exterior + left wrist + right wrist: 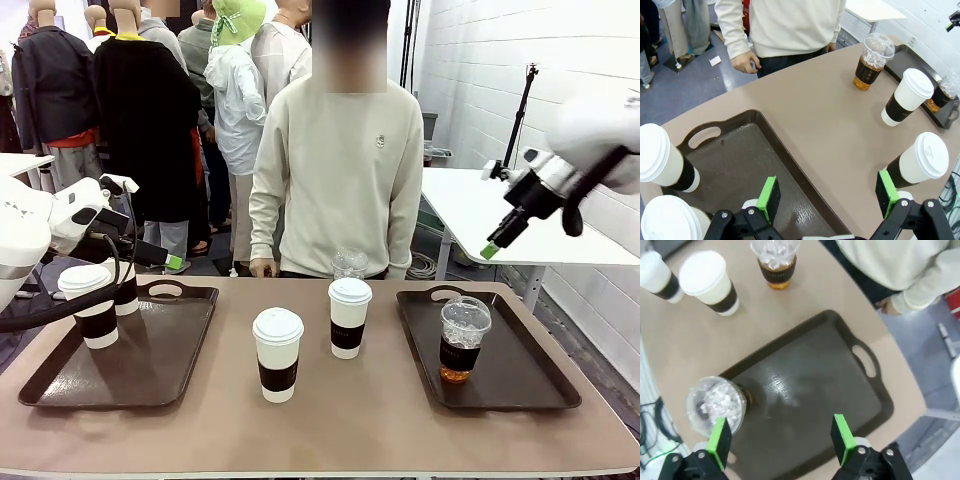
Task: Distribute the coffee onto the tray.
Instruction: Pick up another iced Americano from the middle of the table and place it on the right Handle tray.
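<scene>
The right tray (pixel 805 385) looks like dark plastic with a faint sheen. The surface (pixel 330 420) is matt and smooth. Paper cups (pixel 277 350) carry smooth white lids; the iced cup (pixel 464 340) is clear, glossy plastic.

Left hand (pixel 827 194) raised at left side, fingers spread wide, empty. Right hand (pixel 781 435) raised at right, angled down, fingers spread, empty.

White arms (pixel 20 225), black gripper (pixel 829 196) (green pads (pixel 770 199)).
</scene>
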`<control>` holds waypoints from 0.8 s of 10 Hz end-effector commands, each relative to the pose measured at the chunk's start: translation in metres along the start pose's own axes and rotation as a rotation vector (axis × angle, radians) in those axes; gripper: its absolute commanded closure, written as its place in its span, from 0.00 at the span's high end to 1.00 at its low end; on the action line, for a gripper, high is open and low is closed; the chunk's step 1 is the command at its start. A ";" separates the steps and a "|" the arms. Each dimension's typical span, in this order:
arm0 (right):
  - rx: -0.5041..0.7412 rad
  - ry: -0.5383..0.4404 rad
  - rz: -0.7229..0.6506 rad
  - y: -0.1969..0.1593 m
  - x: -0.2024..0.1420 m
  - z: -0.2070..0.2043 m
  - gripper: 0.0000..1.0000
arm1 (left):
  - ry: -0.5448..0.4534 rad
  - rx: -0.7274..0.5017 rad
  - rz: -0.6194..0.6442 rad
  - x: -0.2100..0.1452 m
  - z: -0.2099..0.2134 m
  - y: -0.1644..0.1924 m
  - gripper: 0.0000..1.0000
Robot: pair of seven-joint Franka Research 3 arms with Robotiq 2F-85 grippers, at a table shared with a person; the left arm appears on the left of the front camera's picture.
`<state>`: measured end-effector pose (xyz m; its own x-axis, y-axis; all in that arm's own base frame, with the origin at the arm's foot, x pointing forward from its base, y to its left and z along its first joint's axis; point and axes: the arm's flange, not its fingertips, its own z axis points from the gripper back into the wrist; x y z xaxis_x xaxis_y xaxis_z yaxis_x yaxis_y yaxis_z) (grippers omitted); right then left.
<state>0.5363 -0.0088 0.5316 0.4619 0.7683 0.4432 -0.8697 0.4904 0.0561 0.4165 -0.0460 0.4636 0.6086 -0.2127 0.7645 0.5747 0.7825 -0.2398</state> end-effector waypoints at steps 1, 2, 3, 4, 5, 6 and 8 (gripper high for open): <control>-0.047 0.061 0.081 -0.016 0.016 0.012 1.00 | 0.012 0.004 -0.010 0.002 0.003 0.001 1.00; -0.051 0.039 0.128 -0.019 0.025 0.008 1.00 | 0.012 0.004 -0.010 0.002 0.003 0.001 1.00; -0.038 0.016 0.148 -0.025 0.029 0.003 1.00 | 0.012 0.004 -0.010 0.002 0.003 0.001 1.00; -0.022 -0.003 0.155 -0.028 0.031 0.000 1.00 | 0.012 0.004 -0.010 0.002 0.003 0.001 1.00; -0.015 -0.004 0.171 -0.034 0.033 -0.001 1.00 | 0.012 0.004 -0.010 0.002 0.003 0.001 1.00; -0.005 -0.044 0.199 -0.039 0.037 -0.002 1.00 | 0.012 0.004 -0.010 0.002 0.003 0.001 1.00; 0.043 -0.173 0.253 -0.045 0.038 -0.008 1.00 | 0.012 0.004 -0.010 0.002 0.003 0.001 1.00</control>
<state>0.5841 0.0045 0.5432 0.2482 0.8095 0.5320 -0.9433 0.3270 -0.0575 0.4166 -0.0456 0.4635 0.6090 -0.2123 0.7643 0.5738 0.7831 -0.2397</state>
